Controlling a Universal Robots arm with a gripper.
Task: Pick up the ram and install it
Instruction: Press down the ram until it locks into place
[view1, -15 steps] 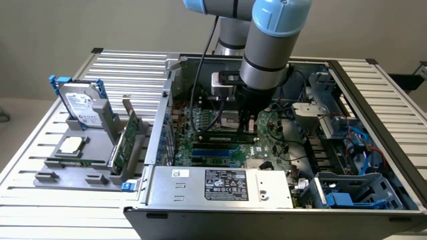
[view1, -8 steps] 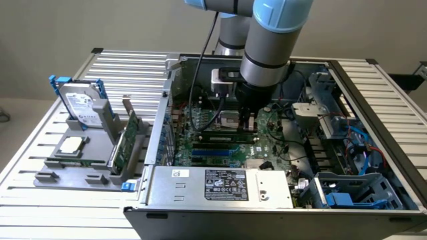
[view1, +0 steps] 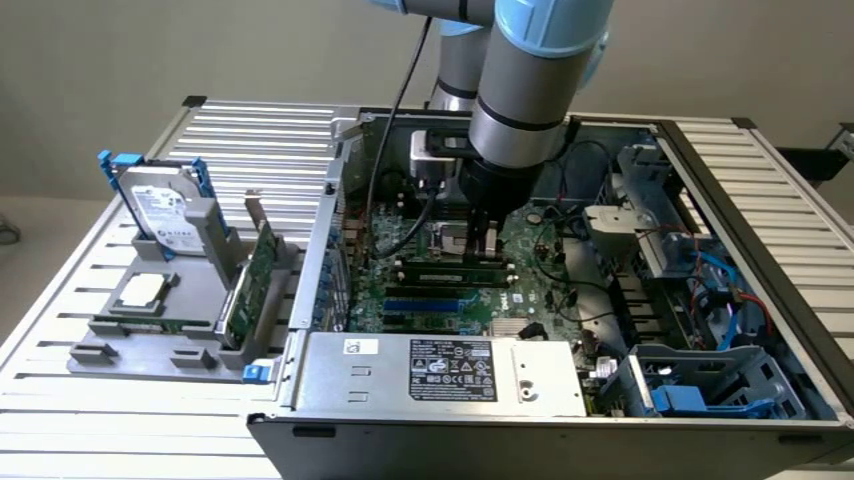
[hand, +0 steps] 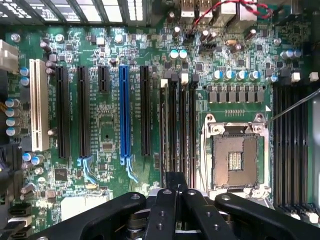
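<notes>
Though edge-on, ram (view1: 454, 264) apparently thin, green.

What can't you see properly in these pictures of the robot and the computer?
- Gripper: in the exterior view its fingertips are small and dark.
- Ram: in the exterior view, whether it is fully seated in its slot is too small to tell.
- Ram: the wrist view shows just its thin edge; the shut gripper hides its near end.
- Hard drive label: too small to read.

Closed gripper (hand: 172, 192) hangs over green motherboard (hand: 110, 130), above the memory slots (hand: 177, 125) beside the empty CPU socket (hand: 235, 160).
</notes>
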